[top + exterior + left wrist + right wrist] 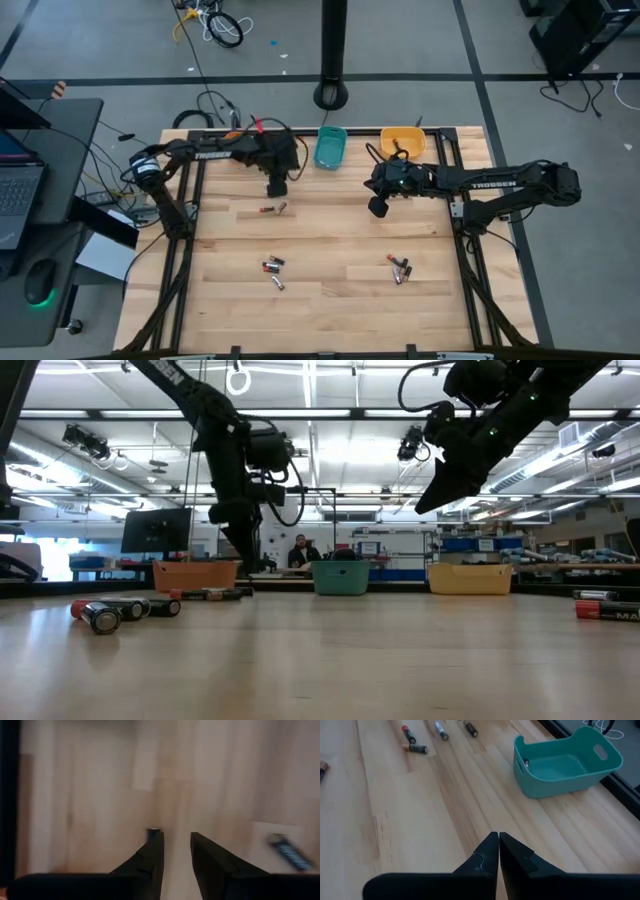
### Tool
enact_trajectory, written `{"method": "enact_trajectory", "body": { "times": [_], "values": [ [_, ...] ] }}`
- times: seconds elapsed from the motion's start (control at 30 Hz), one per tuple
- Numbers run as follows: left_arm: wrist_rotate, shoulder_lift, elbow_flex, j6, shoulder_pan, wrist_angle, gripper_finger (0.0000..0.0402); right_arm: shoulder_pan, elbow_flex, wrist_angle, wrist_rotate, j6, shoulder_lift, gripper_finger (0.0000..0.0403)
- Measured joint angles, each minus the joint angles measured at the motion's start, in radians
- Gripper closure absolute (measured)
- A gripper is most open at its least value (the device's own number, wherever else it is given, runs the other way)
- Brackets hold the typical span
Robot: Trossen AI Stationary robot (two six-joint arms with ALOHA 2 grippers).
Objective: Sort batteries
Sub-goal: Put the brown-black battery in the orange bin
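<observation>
Left pincer, fingers partly spread on nothing visible, hangs just above the battery pair at frame centre-left on the tabletop, the left one lying left-right, the other slanted steeply; right pincer, pressed together and empty, sits farther right.

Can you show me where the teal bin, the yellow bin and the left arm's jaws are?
teal bin [547,787], right wrist view, on its front wall.
yellow bin [403,148], high view, on its near rim.
left gripper [176,851], left wrist view, between its fingertips.
</observation>
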Motion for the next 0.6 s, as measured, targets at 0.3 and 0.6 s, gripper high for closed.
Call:
{"method": "enact_trajectory", "body": {
  "times": [0.3, 0.6],
  "values": [
    [0.07, 0.112, 0.003, 0.095, 0.128, 0.027, 0.0283, 0.0, -0.016, 0.022, 0.0, 0.001, 0.0, 0.0388],
    [0.074, 0.212, 0.061, 0.075, 0.148, 0.026, 0.026, 0.001, -0.017, 0.024, 0.0, 0.0, 0.0, 0.0382]
  ]
}}
